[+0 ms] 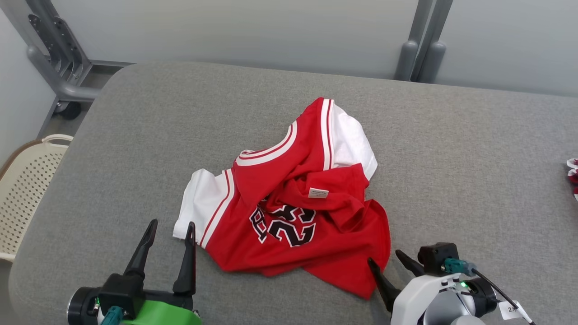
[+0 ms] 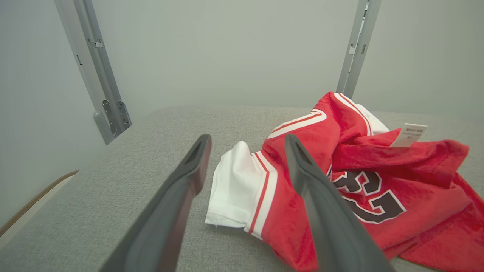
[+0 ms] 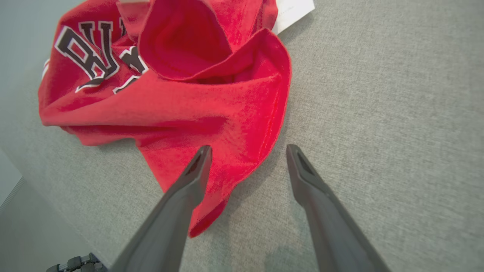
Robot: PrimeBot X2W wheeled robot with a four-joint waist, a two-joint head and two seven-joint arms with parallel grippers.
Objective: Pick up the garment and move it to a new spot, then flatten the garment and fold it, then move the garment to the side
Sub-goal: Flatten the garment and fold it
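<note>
The garment (image 1: 289, 198) is a red jersey with white sleeves and black lettering, lying crumpled in the middle of the grey padded table (image 1: 135, 135). My left gripper (image 1: 172, 224) stands open at its near left, fingertips just short of the white sleeve (image 2: 234, 185), which shows between the fingers of the left gripper (image 2: 247, 141) in the left wrist view. My right gripper (image 1: 384, 256) is open at the jersey's near right corner. In the right wrist view the red hem (image 3: 227, 151) lies under the left finger of the right gripper (image 3: 248, 150).
A cream perforated basket (image 1: 27, 180) stands off the table's left edge. Grey metal frame posts (image 1: 422, 45) rise behind the table against a pale wall. A bit of red and white fabric (image 1: 573, 174) peeks in at the far right edge.
</note>
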